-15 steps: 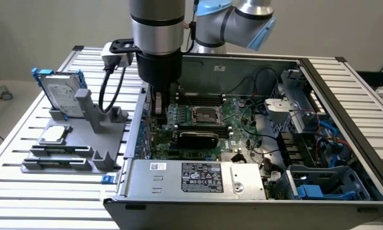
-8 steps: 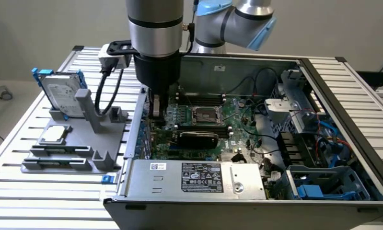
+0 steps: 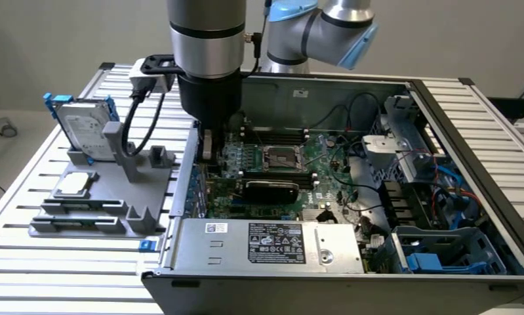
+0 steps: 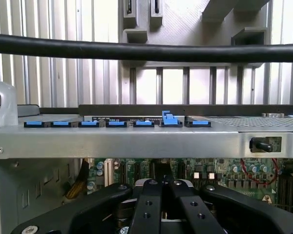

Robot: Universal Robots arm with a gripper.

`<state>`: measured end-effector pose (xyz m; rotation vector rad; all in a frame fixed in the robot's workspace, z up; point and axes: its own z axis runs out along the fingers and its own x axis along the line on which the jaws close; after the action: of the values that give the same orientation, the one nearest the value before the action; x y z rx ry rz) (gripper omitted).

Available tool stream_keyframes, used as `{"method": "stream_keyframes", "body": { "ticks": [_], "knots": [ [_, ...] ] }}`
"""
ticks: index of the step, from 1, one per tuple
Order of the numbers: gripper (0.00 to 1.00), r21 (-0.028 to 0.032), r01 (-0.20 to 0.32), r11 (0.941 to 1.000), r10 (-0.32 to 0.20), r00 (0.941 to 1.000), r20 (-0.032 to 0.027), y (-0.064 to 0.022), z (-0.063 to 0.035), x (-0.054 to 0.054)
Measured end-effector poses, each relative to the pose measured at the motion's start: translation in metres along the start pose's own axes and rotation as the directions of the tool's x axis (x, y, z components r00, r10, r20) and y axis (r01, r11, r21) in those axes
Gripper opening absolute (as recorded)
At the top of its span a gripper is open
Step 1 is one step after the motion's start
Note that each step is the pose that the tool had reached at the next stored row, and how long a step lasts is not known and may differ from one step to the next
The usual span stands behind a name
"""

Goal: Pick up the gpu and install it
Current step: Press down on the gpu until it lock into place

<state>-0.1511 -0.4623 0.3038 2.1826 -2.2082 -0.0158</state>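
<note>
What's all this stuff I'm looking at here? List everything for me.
computer case: one, grey, open, on the slatted table.
motherboard: one, green, inside the case.
gpu: one, black shroud, upright on the motherboard.
power supply: one, silver, at the case's near edge.
grey fixture: one, the exterior view's left.
hard drive: one, silver, blue frame, upright in the fixture.
small chip: one, silver, on the fixture.
robot arm: one, silver and blue.
gripper: one, black, lowered inside the case.

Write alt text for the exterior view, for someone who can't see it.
A robot arm's gripper reaches down into an open computer case, at the motherboard's edge on the exterior view's left. Beside the case, a grey fixture holds a hard drive upright.
</note>
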Motion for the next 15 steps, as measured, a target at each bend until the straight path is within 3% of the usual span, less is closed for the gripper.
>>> {"method": "stream_keyframes", "body": {
  "ticks": [15],
  "knots": [
    [0.11,-0.002,-0.075,0.9972,0.075,0.9972,0.0026,0.0038,0.0003,0.0]
  ]
}}
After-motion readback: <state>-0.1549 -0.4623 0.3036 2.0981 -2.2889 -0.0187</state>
